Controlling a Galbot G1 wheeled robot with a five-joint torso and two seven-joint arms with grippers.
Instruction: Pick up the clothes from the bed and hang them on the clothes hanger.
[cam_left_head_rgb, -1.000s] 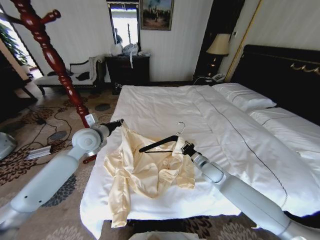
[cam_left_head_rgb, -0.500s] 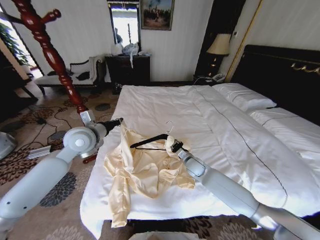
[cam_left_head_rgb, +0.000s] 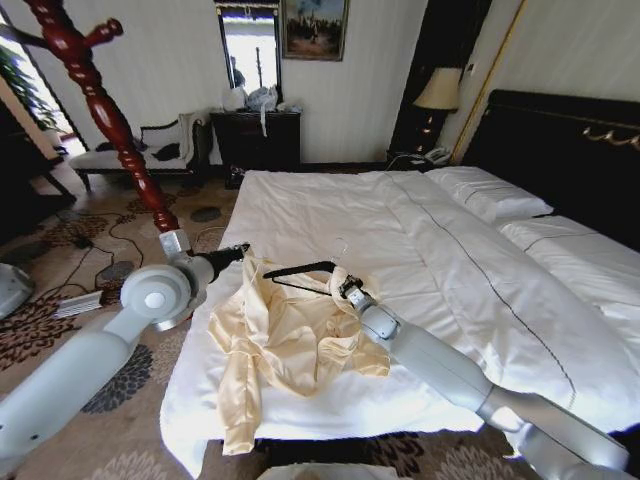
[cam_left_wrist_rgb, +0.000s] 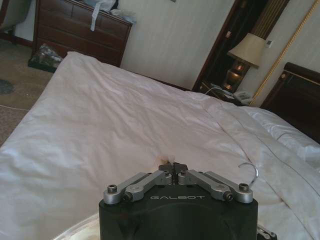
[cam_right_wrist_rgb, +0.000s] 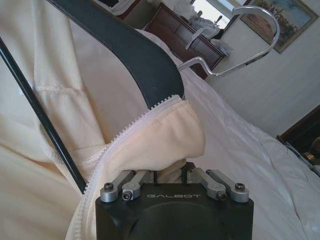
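The cream-yellow clothes (cam_left_head_rgb: 290, 340) lie crumpled on the near left part of the bed (cam_left_head_rgb: 330, 210). My left gripper (cam_left_head_rgb: 243, 250) is at the top's upper edge and holds it raised; in the left wrist view its fingers (cam_left_wrist_rgb: 174, 166) are shut on a bit of cream cloth. My right gripper (cam_left_head_rgb: 345, 287) is shut on one end of the black clothes hanger (cam_left_head_rgb: 296, 268), which hangs level over the top. In the right wrist view the hanger (cam_right_wrist_rgb: 135, 55) runs into a fold of the clothes (cam_right_wrist_rgb: 60, 65), and that fold covers the right gripper's fingertips (cam_right_wrist_rgb: 172, 172).
A dark-red wooden coat stand (cam_left_head_rgb: 110, 120) rises at the left beside the bed. Cables (cam_left_head_rgb: 90, 240) lie on the patterned carpet. A dark dresser (cam_left_head_rgb: 255, 140) and a lamp (cam_left_head_rgb: 437, 92) stand at the back. Pillows (cam_left_head_rgb: 490, 195) and the headboard (cam_left_head_rgb: 570, 140) are on the right.
My right gripper has carried the hanger left and lower, towards the left gripper, and its end now sits in a fold of the top. The left arm has shifted slightly, still gripping.
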